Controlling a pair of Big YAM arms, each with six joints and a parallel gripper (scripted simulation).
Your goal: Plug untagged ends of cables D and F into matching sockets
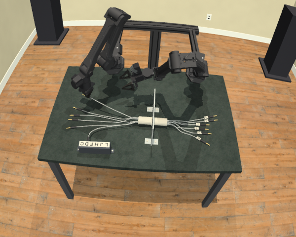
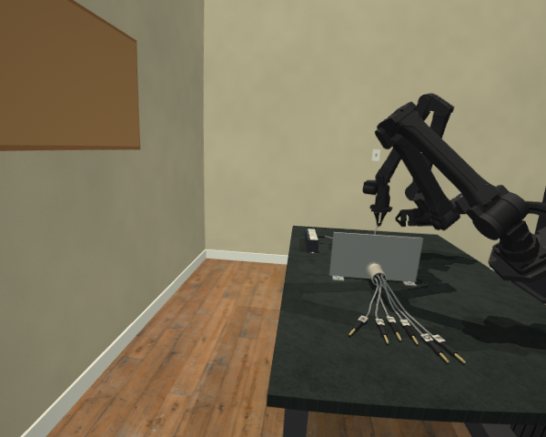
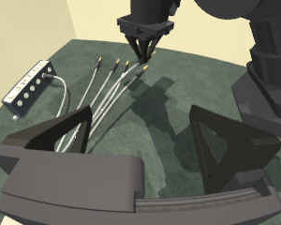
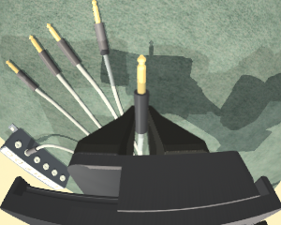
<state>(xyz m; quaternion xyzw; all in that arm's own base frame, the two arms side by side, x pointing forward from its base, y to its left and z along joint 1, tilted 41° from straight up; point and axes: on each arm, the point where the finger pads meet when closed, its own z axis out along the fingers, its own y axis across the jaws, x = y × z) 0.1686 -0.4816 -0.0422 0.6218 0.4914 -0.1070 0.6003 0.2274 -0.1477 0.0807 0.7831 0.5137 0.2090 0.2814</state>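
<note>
Gripping an untagged plug (image 1: 83, 94) (image 3: 154, 54) (image 4: 140, 105) by its dark sleeve, the right gripper (image 1: 87, 96) (image 2: 379, 223) (image 3: 143, 61) (image 4: 140, 111) has its fingers clenched around it above the table (image 1: 183, 155) (image 2: 358, 376) (image 3: 178, 61) (image 4: 178, 28), the gold tip jutting out beyond them. Its cable slopes down to the conduit (image 1: 145, 120) (image 2: 376, 272), which passes through the upright panel (image 1: 153, 101) (image 2: 377, 251); which letter it belongs to, I cannot tell. The left gripper (image 1: 121, 83) (image 2: 399, 218) (image 3: 140, 110) hangs well apart from it, fingers spread wide with nothing between them. The junction box (image 1: 94, 149) (image 2: 312, 242) (image 3: 30, 91) (image 4: 37, 161) stands on the same side of the panel as both grippers, and one cable runs into one of its sockets (how deep the plug sits is hard to see). Four other untagged plugs (image 1: 74, 119) lie loose near the box, fanned out, while the six tagged ends (image 1: 199, 132) (image 2: 398, 324) spread beyond the panel.
</note>
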